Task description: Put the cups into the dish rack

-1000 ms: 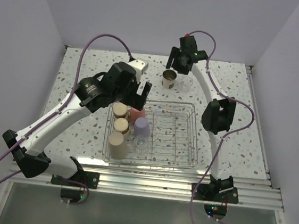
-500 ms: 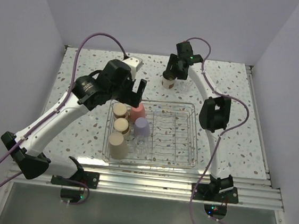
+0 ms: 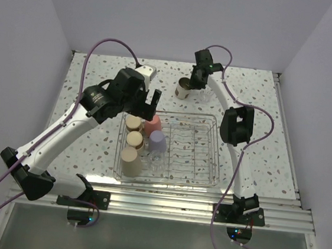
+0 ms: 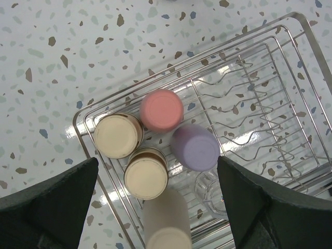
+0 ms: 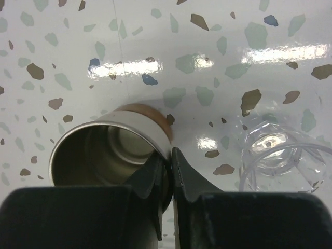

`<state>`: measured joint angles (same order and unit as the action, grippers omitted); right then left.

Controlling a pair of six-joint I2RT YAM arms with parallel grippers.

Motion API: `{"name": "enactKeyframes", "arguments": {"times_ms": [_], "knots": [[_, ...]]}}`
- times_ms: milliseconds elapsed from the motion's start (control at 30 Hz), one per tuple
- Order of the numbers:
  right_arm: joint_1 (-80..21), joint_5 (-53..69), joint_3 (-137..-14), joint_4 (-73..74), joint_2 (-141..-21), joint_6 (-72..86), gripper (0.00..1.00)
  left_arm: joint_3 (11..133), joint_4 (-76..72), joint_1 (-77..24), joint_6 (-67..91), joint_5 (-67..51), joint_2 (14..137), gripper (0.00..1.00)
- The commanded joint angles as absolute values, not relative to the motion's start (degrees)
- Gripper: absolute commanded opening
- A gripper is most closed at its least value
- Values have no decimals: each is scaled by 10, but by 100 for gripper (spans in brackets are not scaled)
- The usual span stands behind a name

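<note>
The dish rack, a silver wire basket, holds several upside-down cups at its left end: two brown ones, a red-pink one, a lavender one, a tall tan one and a clear one. My left gripper hangs open above them, touching nothing. Behind the rack, my right gripper is shut on the rim of a brown metallic cup, one finger inside and one outside. That cup leans slightly to the right. A clear cup stands just to its right.
The rack's right half shows only bare wire dividers. Speckled tabletop surrounds the rack, with side walls on both sides. Purple cables loop above both arms.
My right gripper came down onto the brown cup and closed on its rim, and the cup now leans slightly right. The left arm drew back a little to the left, still open.
</note>
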<state>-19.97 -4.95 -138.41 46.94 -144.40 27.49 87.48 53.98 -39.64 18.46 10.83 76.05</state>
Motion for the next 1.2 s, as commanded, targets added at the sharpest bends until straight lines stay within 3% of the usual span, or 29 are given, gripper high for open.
{"name": "enactKeyframes", "arguments": {"times_ms": [0,33,333,500,600,800,833,933,1033,1167], "knots": [[-196,-47,-1391,452,-1444,276,5,882,523,-390,192,115,754,100],[-197,-46,-1394,452,-1443,278,0,882,522,-389,191,114,755,99],[-190,19,-1385,407,-1349,319,0,935,511,-374,179,89,787,100],[-172,99,-1310,332,-1246,373,0,972,469,-346,177,41,806,100],[-158,153,-1232,281,-1169,425,0,941,388,-304,183,-52,796,100],[-144,254,-1036,159,-1013,558,0,783,113,-189,300,-327,750,100],[-144,264,-981,116,-995,600,0,758,-2,-179,328,-408,747,100],[-145,291,-904,48,-929,696,0,675,-230,-167,442,-500,752,100],[-145,313,-821,-36,-888,763,0,620,-452,-165,580,-535,782,100],[-145,325,-802,-31,-853,773,0,599,-626,-166,724,-534,833,100]]}}
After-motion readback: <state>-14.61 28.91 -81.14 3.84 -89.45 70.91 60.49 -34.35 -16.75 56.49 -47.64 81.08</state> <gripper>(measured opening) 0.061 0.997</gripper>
